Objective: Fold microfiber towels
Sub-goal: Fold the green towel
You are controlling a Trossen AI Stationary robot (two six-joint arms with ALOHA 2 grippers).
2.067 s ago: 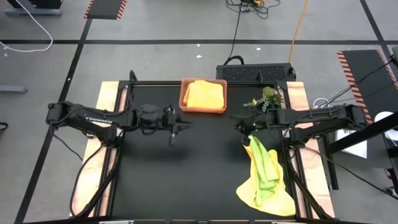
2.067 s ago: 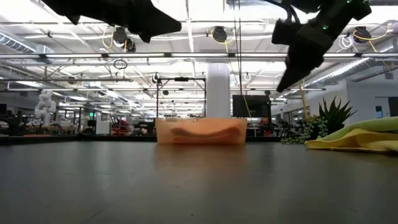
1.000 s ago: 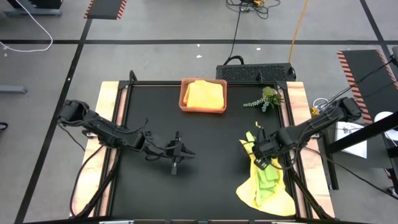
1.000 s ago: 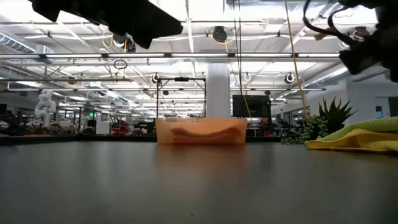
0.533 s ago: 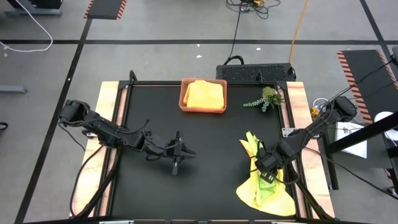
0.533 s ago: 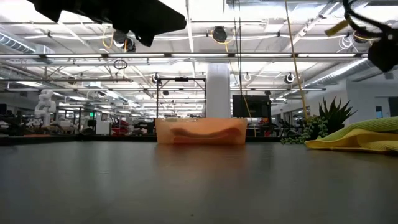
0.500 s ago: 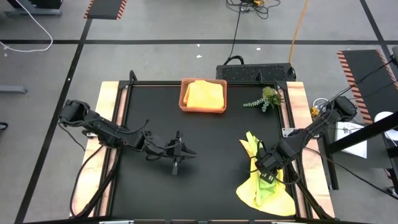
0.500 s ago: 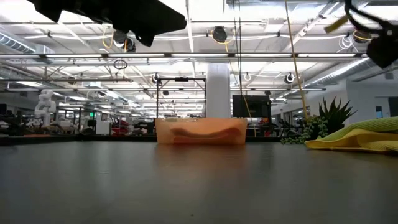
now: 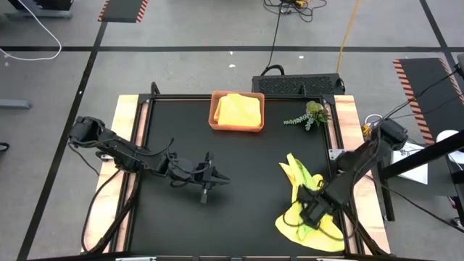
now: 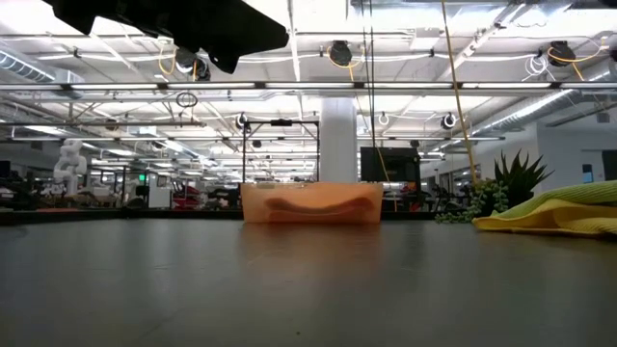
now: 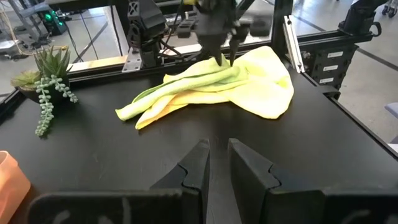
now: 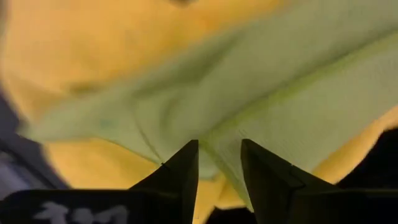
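A lime green towel (image 9: 307,185) lies crumpled on a yellow towel (image 9: 288,222) at the table's near right; both also show in the left wrist view (image 11: 193,84). My right gripper (image 9: 312,215) is open, pointing down, with its fingertips just above or on the green towel (image 12: 267,87). My left gripper (image 9: 211,180) hangs over the bare table left of centre, open by a narrow gap (image 11: 217,152) and empty. An orange towel (image 9: 239,110) lies folded in the tray (image 9: 214,118). No blue towel is in view. My right gripper comes from above, pointing down, with its open fingers on either side of a ridge of the lime green towel (image 12: 217,134). I cannot tell whether the fingertips touch the cloth. The towel lies slack on the yellow one.
A small plant sprig (image 9: 310,116) lies at the far right, beyond the towels. The orange-brown tray stands at the far middle. The black mat (image 9: 239,210) between the two grippers is bare. The towel pile reaches close to the table's near right corner.
My right gripper has moved toward the table's near edge and down, along the green towel to the pile's near part, and has left the low view. The towels have not visibly moved.
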